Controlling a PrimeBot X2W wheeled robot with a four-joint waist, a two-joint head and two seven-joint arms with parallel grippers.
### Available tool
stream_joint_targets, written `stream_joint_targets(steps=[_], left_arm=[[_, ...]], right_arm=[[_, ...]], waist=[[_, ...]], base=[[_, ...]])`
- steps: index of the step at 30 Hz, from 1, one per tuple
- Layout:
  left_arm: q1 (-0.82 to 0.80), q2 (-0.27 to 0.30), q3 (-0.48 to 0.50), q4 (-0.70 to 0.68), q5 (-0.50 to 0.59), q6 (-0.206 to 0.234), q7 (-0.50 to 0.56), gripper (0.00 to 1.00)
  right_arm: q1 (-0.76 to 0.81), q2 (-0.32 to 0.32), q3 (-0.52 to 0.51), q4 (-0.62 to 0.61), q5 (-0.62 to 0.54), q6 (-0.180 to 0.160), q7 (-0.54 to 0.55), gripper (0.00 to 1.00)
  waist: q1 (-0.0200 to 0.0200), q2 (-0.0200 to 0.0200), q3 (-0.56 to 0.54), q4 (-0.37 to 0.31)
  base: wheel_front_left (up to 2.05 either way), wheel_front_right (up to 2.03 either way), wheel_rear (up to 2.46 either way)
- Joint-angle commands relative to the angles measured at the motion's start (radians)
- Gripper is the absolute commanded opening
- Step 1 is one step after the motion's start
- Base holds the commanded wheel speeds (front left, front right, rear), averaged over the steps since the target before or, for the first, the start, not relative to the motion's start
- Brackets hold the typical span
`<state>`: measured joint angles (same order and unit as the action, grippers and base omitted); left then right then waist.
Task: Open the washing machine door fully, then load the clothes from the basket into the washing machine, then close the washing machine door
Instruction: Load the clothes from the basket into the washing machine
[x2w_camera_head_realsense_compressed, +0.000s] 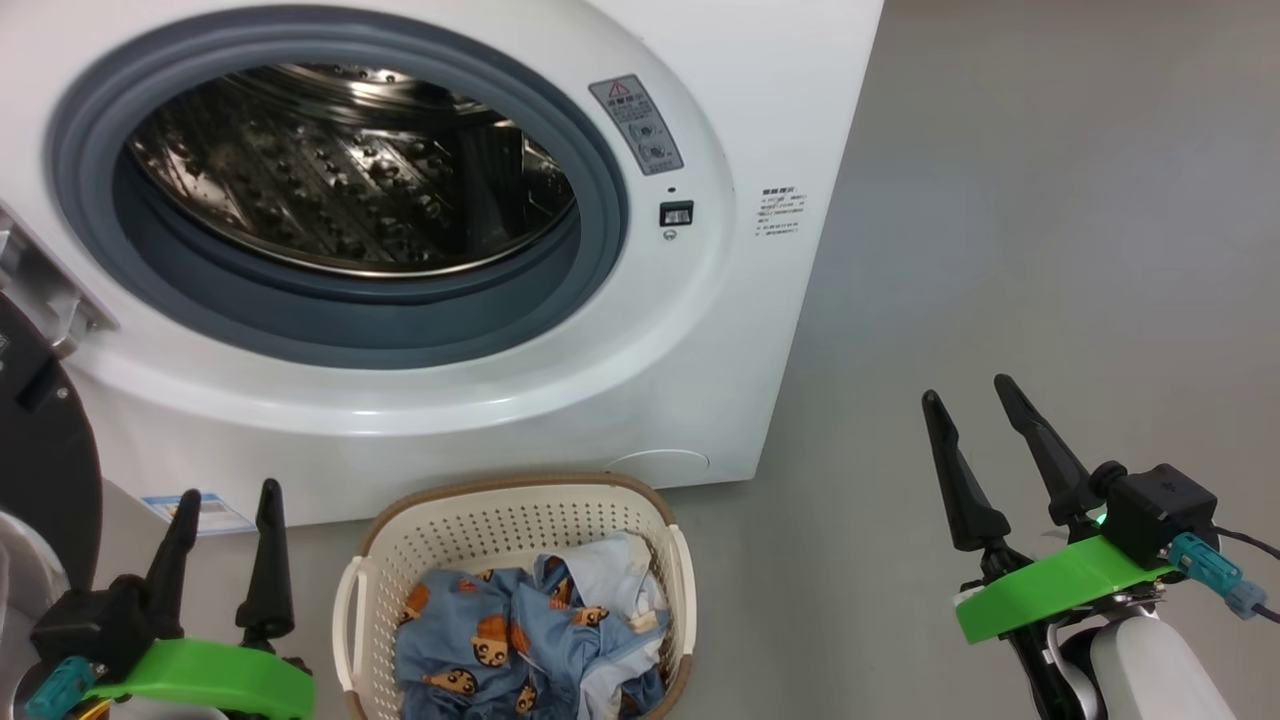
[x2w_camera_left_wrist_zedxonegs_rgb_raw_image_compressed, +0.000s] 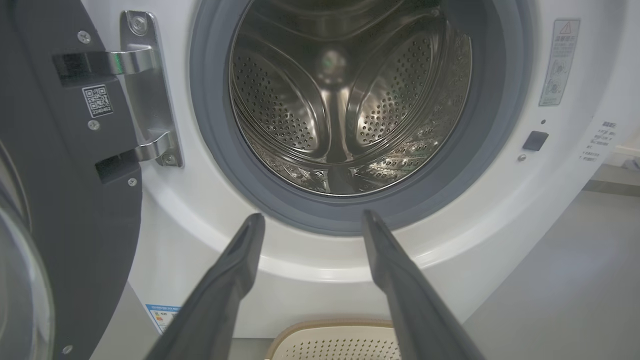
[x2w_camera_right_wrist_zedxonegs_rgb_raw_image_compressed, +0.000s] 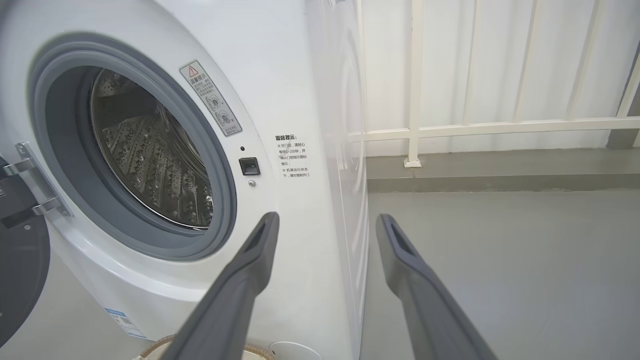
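Both end effectors sit lowest in the head view, closest to the lens. The left end effector (x2w_camera_head_realsense_compressed: 229, 490) is at the lower left and the right end effector (x2w_camera_head_realsense_compressed: 968, 389) at the lower right. Each has its two dark fingers spread apart, released and grasping nothing. The left one points at the lower rim of the machine's opening (its own wrist view looks straight into the drum). The right one hangs over bare grey floor (x2w_camera_head_realsense_compressed: 1050, 200), well off to the side of the cabinet.

Largest of all is the washing machine (x2w_camera_head_realsense_compressed: 650, 400), a white box taking up the upper left of the head view. Its round mouth stands uncovered, ringed by a grey rubber gasket (x2w_camera_head_realsense_compressed: 600, 200), and the perforated steel drum (x2w_camera_head_realsense_compressed: 350, 170) gleams inside. The washing machine door (x2w_camera_head_realsense_compressed: 45, 450) is swung out on the robot's left side. Its dark inner face is turned toward the camera and it hangs from a bright metal hinge (x2w_camera_left_wrist_zedxonegs_rgb_raw_image_compressed: 150, 90).

Just in front of the machine's base, on the floor, stands the basket (x2w_camera_head_realsense_compressed: 510, 487), between the two end effectors and nearer the left one. The clothes (x2w_camera_head_realsense_compressed: 500, 630) lie crumpled inside it, blue bear-printed fabric with some pale cloth on the right side.

Smaller details:
- a grey warning sticker (x2w_camera_head_realsense_compressed: 636, 125) right of the gasket
- a small black latch socket (x2w_camera_head_realsense_compressed: 677, 214) below the sticker
- a blue label (x2w_camera_head_realsense_compressed: 215, 512) at the lower left corner of the machine's front
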<state>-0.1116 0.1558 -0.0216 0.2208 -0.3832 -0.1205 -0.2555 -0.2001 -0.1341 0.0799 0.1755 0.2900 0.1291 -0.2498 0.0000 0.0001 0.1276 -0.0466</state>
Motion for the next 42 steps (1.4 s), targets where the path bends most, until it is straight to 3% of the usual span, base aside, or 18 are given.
stream_joint_targets(steps=[1,23,42], left_arm=[[-0.042,0.031,0.030,-0.017,0.000,-0.004,-0.006,1.00],[-0.108,0.107,-0.044,0.029,-0.052,-0.010,-0.006,1.00],[-0.232,0.198,-0.166,0.126,-0.151,-0.010,0.007,1.00]], right_arm=[[-0.010,0.001,0.020,-0.025,-0.015,0.002,-0.012,1.00],[-0.044,0.051,-0.002,-0.046,-0.047,0.002,-0.012,1.00],[-0.104,0.082,-0.015,-0.070,-0.067,0.002,-0.012,1.00]], waist=[[0.0000,-0.0001,0.014,-0.005],[0.0000,-0.0001,0.187,-0.050],[0.0000,-0.0001,0.402,-0.094]], base=[[0.00,0.00,0.00],[0.00,0.00,0.00],[0.00,0.00,0.00]])
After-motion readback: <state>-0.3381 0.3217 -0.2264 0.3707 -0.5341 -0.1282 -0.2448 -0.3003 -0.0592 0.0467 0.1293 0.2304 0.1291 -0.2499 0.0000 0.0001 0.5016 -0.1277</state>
